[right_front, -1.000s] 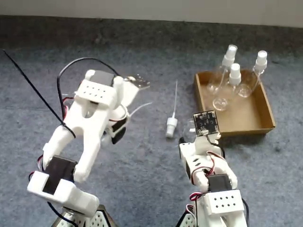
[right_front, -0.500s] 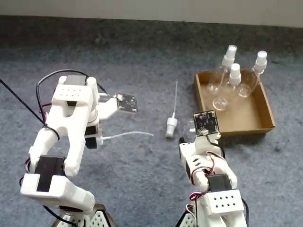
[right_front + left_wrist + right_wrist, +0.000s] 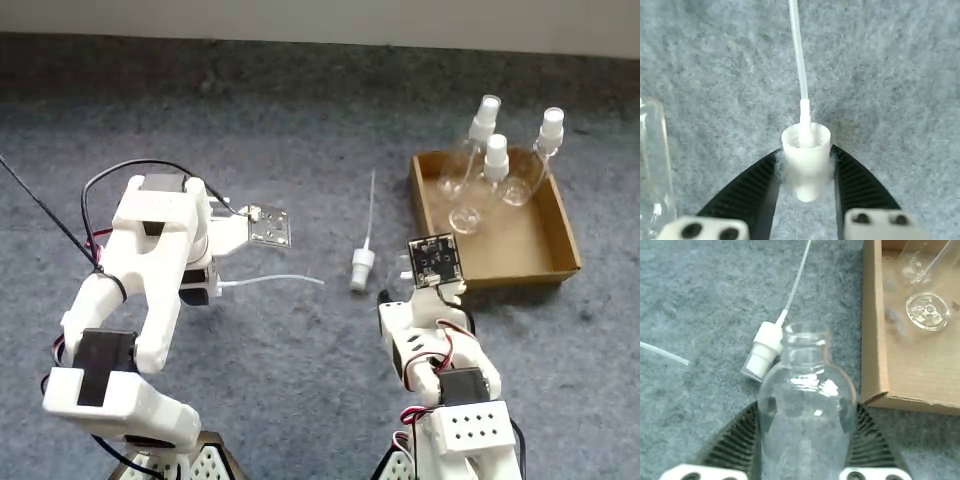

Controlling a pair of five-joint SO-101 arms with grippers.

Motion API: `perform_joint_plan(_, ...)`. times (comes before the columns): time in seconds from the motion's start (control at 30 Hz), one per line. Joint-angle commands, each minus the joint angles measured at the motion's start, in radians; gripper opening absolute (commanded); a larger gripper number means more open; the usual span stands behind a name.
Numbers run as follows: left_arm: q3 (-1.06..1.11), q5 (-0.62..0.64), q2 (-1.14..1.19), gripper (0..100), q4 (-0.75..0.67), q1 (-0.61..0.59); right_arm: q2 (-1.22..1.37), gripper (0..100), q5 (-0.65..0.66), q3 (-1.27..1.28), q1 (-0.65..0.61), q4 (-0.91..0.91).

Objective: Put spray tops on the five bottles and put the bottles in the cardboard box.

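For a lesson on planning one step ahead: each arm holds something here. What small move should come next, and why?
Probably let the left gripper release its spray top on the table and draw back, since it is already low and opening.

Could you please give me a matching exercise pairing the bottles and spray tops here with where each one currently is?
1. uncapped bottle
2. spray top farther from the box
3. spray top nearer the box
4. three capped bottles

A. lying free on the table
B. in the cardboard box
C. held in the right gripper
D. held in the left gripper

Pairs: 1-C, 2-D, 3-A, 4-B
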Motion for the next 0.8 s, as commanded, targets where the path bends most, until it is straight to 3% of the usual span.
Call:
perform_joint_plan(0.0,-0.007,-0.037,-0.01,12,-0.012,0.004,-0.019,9.6,0.0,-0.007,0.008,-0.025)
perform_joint_plan(0.13,-0.018,0.069,-0.015,12,-0.014,0.005,-0.019,9.6,0.0,-0.007,0.008,-0.025)
perform_joint_plan(0.37,-0.018,0.103,-0.019,11,-0.005,0.005,-0.019,9.6,0.0,-0.007,0.008,-0.025)
perform_joint_plan(0.53,-0.018,0.394,-0.104,11,-0.005,0.007,-0.019,9.6,0.0,-0.007,0.008,-0.025)
perform_joint_plan(0.77,-0.005,0.824,-0.392,1,-0.005,0.007,-0.019,9.6,0.0,-0.007,0.007,-0.025)
